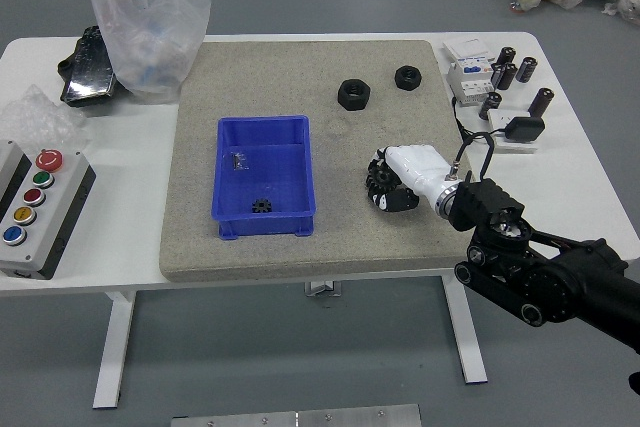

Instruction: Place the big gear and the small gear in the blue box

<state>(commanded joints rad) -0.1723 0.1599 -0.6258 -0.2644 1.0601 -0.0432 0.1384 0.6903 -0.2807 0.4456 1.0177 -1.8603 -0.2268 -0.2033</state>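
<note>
- right hand looks closed around the big gear, pinched between thumb and fingers; can't tell how solid the grip is
- gear's at the hand's left end, over the mat, partly covered. It's round, so no real long axis to line up, and I can't make out its tilt
- blue box is off to the left, well apart, so imo: lift, then carry left over the near wall
- small gear is already in there, near side. Right arm's the obvious one

Lab-like space: white table, push-button box, grey floor, robot arm.
</note>
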